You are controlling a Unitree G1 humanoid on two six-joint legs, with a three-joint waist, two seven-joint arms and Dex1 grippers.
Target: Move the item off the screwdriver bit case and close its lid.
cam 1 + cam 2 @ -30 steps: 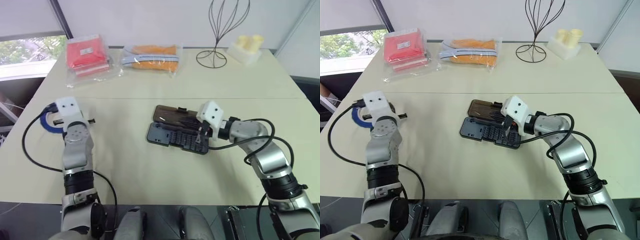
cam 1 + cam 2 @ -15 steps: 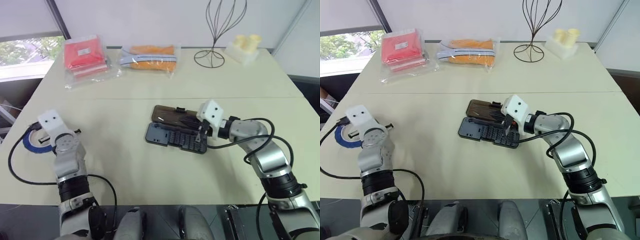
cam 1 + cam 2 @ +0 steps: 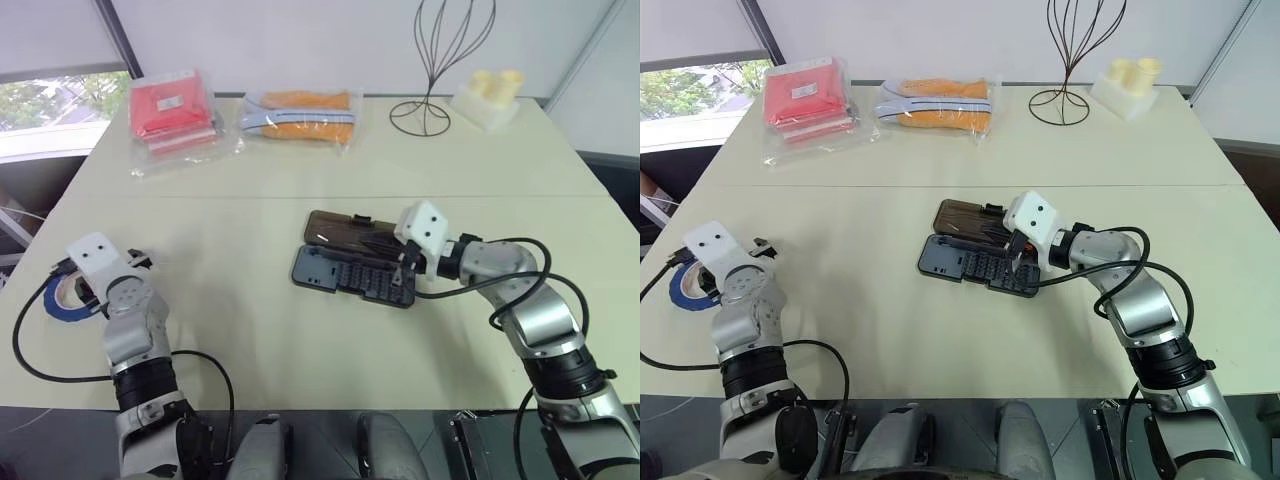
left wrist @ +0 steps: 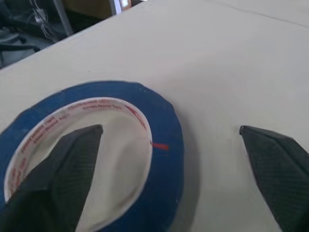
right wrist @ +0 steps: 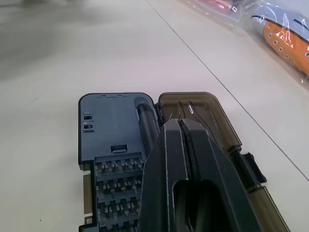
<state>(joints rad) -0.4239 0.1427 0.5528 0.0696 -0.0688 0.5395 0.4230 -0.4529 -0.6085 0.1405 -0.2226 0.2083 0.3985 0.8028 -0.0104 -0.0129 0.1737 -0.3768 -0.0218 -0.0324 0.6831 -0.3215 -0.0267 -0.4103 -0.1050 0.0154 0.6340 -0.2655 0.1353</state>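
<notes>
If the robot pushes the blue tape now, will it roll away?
Probably not: the blue tape lies flat on the table, so it would likely slide. It looks stiff, a solid ring with a pale core. It is probably light for its size.

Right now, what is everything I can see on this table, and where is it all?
Table: one, cream, under everything.
Tape roll: one, blue with pale core, flat at the table's left edge, one finger of the left gripper inside its ring.
Bit case: one, dark grey, table centre, open.
Lid: one, smoky brown, lying flat behind the case.
Red packet: one, in clear wrap, far left.
Orange packet: one, in clear wrap, far middle.
Wire stand: one, black, far right.
Pale block: one, cream, beside the stand.
Left gripper: black, open.
Right gripper: black, shut, over the case.
</notes>
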